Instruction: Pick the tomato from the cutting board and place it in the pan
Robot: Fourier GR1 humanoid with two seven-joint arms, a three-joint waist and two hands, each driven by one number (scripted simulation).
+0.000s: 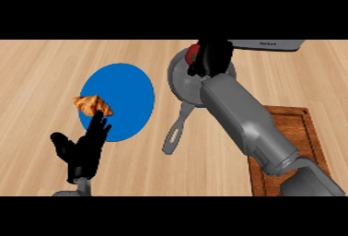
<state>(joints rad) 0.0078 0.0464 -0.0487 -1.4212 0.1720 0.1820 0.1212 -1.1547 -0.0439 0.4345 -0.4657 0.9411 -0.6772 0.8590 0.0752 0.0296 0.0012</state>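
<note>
Head view: over the wooden surface point(41, 73), the right forearm point(248, 124) reaches from the cutting board point(306, 133) toward twelve o'clock, right hand point(212, 57) curled round the tomato point(193, 51) above the pan point(178, 76); left hand point(85, 147) rests open at seven o'clock.

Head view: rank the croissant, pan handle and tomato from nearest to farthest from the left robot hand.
From the left robot hand:
1. croissant, just above its fingertips on the blue plate
2. pan handle, to its right
3. tomato, far upper right, in the right robot hand
</note>
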